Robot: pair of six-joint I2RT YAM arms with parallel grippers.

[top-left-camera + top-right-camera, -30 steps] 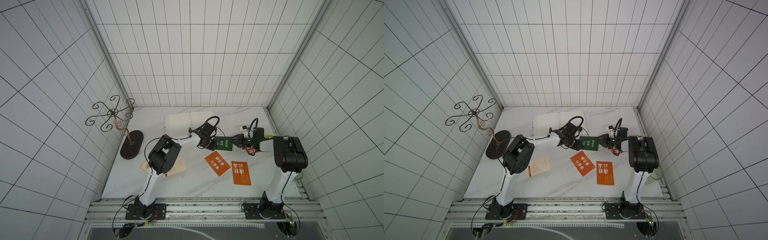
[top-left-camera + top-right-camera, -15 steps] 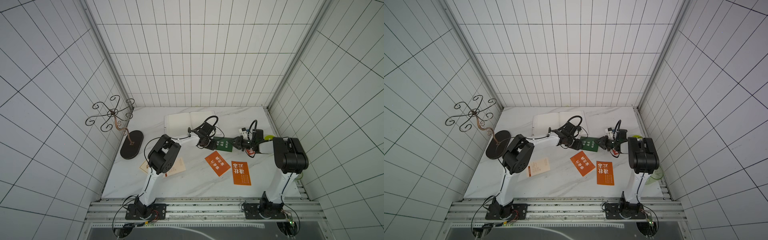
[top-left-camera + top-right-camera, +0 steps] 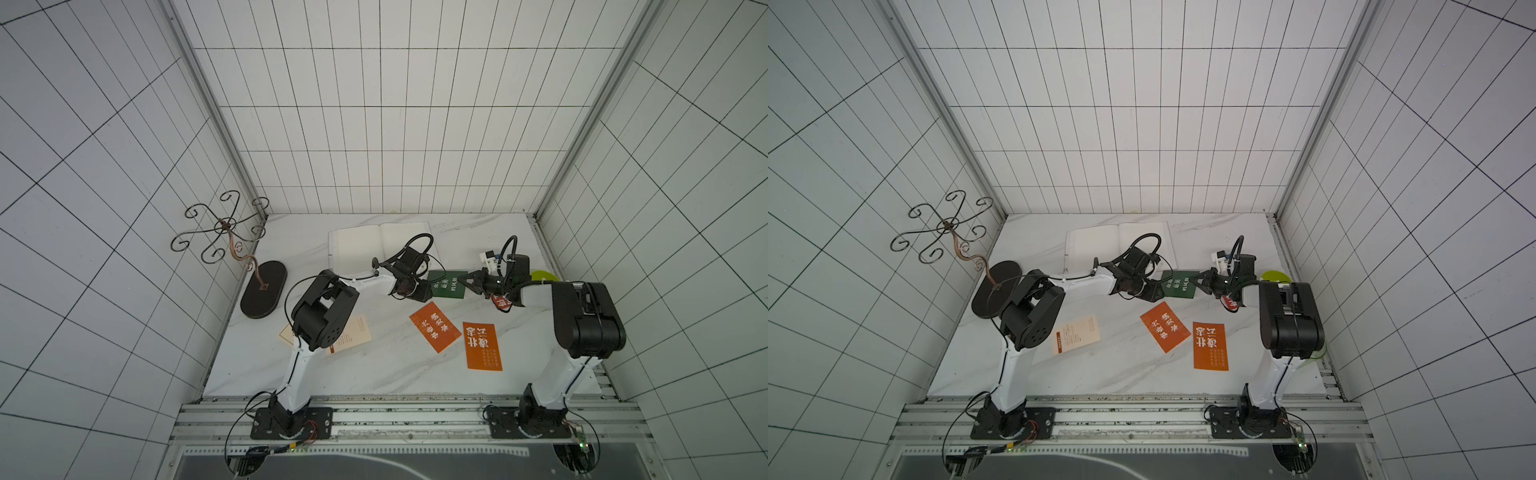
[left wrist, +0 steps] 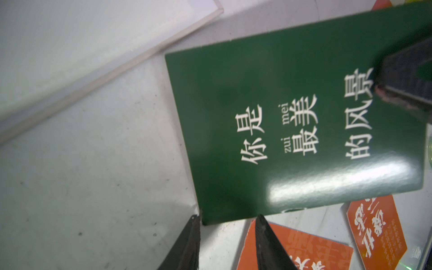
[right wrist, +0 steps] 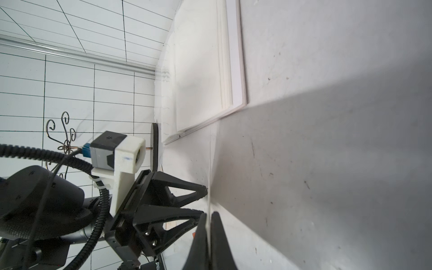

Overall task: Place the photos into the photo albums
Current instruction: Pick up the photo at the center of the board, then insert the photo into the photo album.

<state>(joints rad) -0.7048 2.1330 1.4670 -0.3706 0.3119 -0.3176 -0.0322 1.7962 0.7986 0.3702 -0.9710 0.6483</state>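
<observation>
Photo album (image 3: 365, 249): open flat at the far edge of the table (image 3: 374, 374). Visible pages blank, no card on them.

Dark green card (image 3: 446, 284): lifted clear of the table, just beside the album's near right corner, between the two claws.

Right gripper (image 5: 208, 214): closed tight on one edge of the dark green card, seen edge-on between the tips.

Left gripper (image 4: 228, 216): roughly half open, tips poised at the card's opposite corner, clasping nothing.

Tilted orange card (image 3: 435, 326) and second orange card (image 3: 482, 345): flat on the table, nearer the front edge, close together but apart.

Cream card (image 3: 351, 340): flat, partly under the left arm.

Red card (image 3: 500, 301): mostly hidden beneath the right arm.

Progress, as judged: nothing filed yet. First card in hand, to be carried onto a page and released. All others untouched.
</observation>
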